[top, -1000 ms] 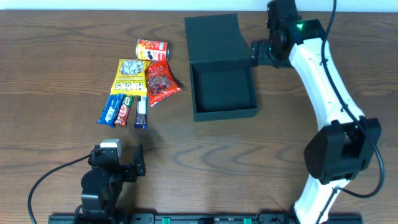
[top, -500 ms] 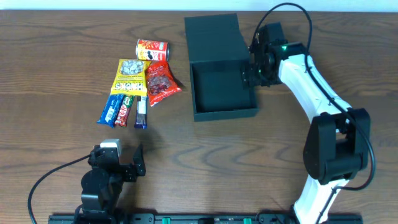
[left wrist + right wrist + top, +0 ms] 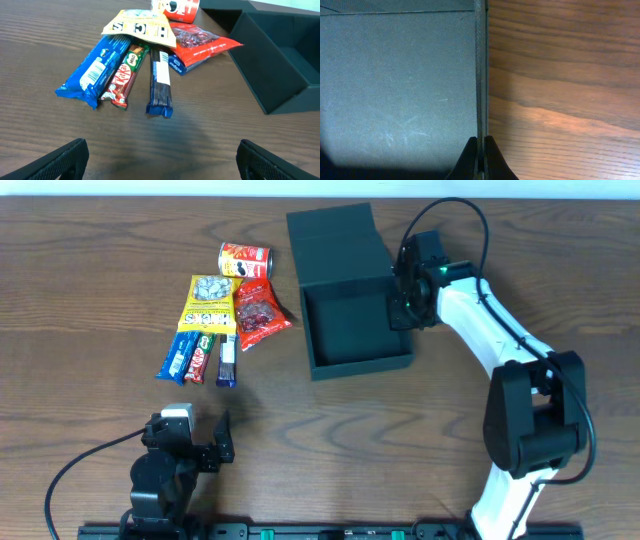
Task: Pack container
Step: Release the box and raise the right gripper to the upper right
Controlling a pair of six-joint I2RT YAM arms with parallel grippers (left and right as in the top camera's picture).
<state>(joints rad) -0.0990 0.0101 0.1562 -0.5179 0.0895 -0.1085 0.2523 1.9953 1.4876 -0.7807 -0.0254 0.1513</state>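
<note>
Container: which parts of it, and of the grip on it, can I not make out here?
Right wrist view: frame edges cut off most of the container; only some floor and the right wall and part of the far side show.
Overhead: the right end effector has its fingertips hidden under its own body.
Left wrist view: the top edge cuts off the lid.

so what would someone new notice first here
The open dark container sits far-centre on the table, with the right gripper pinching its right wall. Left of it lies a bright cluster of snack packets and bars, with a red Pringles can at the far end.
</note>
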